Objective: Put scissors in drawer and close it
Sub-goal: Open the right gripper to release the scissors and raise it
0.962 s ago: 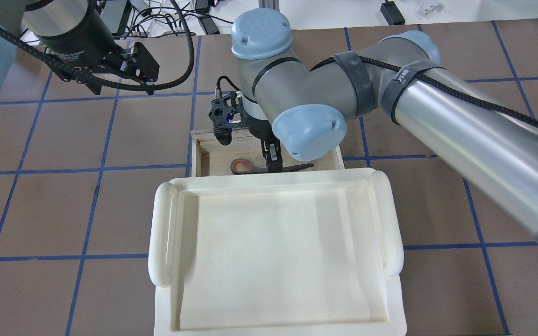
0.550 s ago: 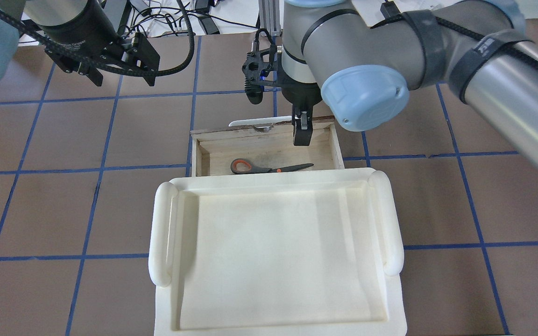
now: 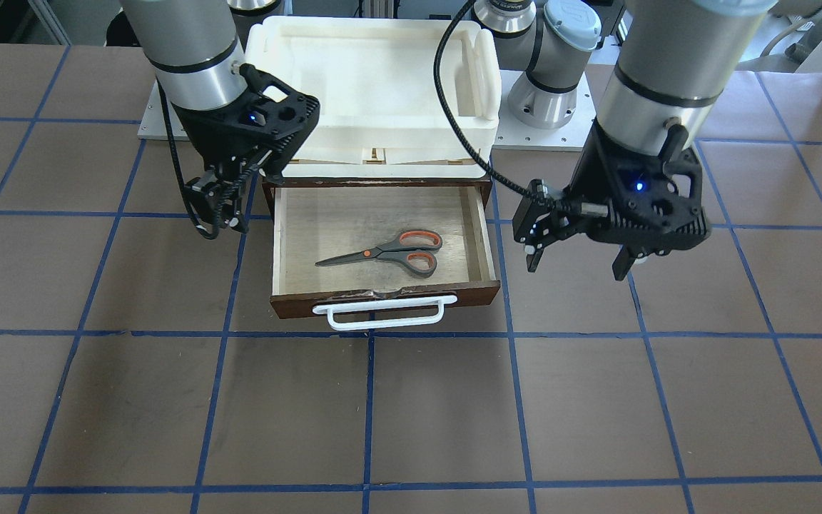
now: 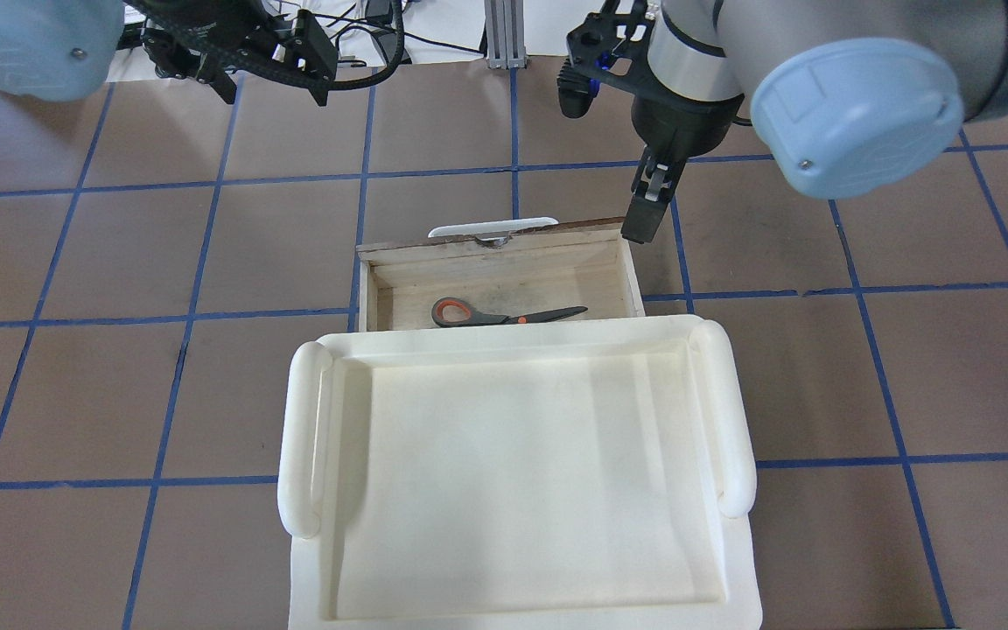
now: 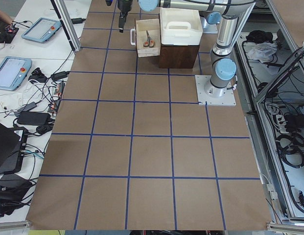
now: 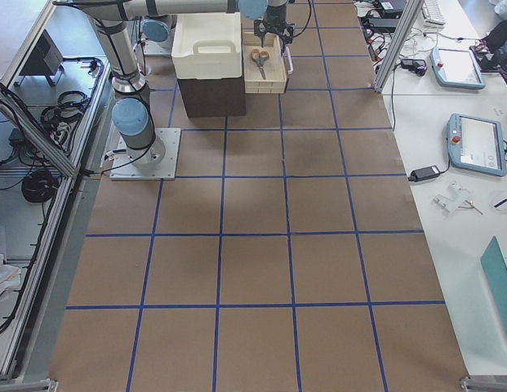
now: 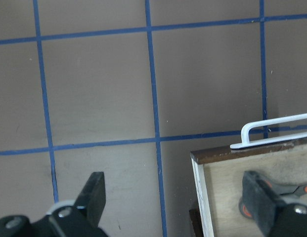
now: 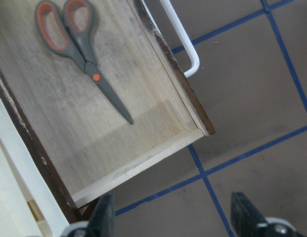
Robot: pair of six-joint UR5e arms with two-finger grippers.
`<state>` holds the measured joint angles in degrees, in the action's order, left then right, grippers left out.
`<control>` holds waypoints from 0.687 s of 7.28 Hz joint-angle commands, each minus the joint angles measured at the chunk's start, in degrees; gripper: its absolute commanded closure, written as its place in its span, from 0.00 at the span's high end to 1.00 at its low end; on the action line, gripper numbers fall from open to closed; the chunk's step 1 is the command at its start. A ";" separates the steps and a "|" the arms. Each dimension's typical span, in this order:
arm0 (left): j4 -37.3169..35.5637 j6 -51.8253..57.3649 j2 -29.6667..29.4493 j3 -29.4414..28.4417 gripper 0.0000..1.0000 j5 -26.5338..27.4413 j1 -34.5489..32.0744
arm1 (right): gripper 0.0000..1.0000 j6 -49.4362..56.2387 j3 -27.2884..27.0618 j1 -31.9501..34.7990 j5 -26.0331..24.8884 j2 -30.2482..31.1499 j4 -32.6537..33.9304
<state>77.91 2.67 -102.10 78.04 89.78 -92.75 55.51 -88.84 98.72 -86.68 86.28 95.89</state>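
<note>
Grey-and-orange scissors (image 3: 386, 253) lie in the open brown wooden drawer (image 3: 468, 294); right gripper (image 8: 173, 217) and left gripper (image 7: 178, 205) flank it, spread wide, empty; next, push its front shut.

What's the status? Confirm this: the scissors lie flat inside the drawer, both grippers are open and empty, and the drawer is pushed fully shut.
Wrong on one count: the drawer is pulled out, not shut. The front-facing view shows its pale floor exposed in front of the white tray, the scissors flat on it. The left gripper and right gripper are open and empty, as stated.
</note>
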 commanded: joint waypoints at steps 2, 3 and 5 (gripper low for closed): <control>-4.70 -2.40 -10.37 -5.85 1.00 -0.13 -3.82 | 0.96 -10.90 -0.28 -4.94 0.90 3.71 -0.80; -4.70 -2.49 -13.45 -7.01 1.00 -2.13 -5.06 | 1.00 -19.65 -0.28 -4.85 0.99 3.98 -0.54; -4.70 -3.54 -18.02 -7.29 1.00 -4.08 -6.04 | 1.00 -33.21 -0.28 -4.50 -0.05 4.42 0.25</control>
<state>73.25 -0.41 -117.19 71.11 86.58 -98.16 30.60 -89.12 94.11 -85.98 90.32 95.71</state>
